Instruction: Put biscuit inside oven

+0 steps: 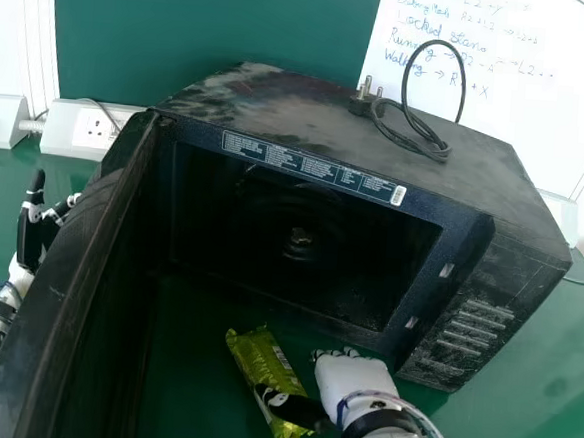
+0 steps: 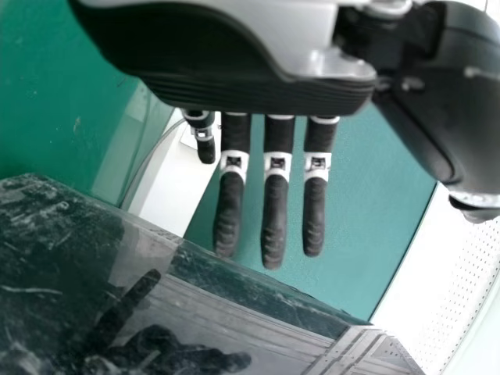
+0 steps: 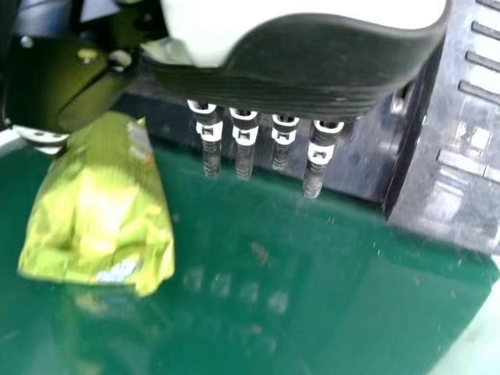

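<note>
Head view: I see the biscuit packet (image 1: pixel 267 361) on the green table (image 1: pixel 190 392), before the open oven (image 1: pixel 486 318), beside my right hand (image 1: pixel 358 379).
The thumb of this hand crosses over the packet and hides one part of it; whether they touch, I cannot tell. Its fingers are straight, so the hand is wide open. The oven's inside is dark and difficult to make out. Beyond the door (image 1: pixel 69 254), my left hand (image 1: pixel 30 236) is also open, its arm cut off by the view's left edge.
</note>
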Robot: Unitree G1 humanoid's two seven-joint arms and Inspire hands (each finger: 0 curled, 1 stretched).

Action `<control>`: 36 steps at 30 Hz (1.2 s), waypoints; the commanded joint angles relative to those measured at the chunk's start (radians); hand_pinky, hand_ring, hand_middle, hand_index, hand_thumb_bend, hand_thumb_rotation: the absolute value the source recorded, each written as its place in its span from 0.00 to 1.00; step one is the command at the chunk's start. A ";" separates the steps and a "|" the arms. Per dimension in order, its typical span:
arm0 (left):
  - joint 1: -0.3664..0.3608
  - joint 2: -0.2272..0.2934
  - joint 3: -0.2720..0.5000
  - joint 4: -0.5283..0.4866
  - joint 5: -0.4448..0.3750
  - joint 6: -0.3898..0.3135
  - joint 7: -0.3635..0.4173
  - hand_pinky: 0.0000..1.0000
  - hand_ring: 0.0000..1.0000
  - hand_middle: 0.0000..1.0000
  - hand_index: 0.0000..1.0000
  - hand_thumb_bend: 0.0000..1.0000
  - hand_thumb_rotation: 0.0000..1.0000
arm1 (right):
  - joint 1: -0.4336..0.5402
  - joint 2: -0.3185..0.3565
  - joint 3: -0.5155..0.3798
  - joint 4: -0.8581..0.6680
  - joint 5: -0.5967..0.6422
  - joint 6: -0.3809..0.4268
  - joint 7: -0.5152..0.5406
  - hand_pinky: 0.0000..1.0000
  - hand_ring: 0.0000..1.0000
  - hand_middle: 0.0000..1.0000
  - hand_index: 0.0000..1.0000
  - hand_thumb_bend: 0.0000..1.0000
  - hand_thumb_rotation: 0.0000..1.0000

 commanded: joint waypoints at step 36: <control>0.016 0.003 -0.007 -0.061 0.003 0.037 0.032 0.26 0.32 0.40 0.49 0.52 0.07 | 0.023 0.024 0.055 0.163 0.007 0.003 -0.084 0.79 0.92 0.97 0.93 0.87 0.52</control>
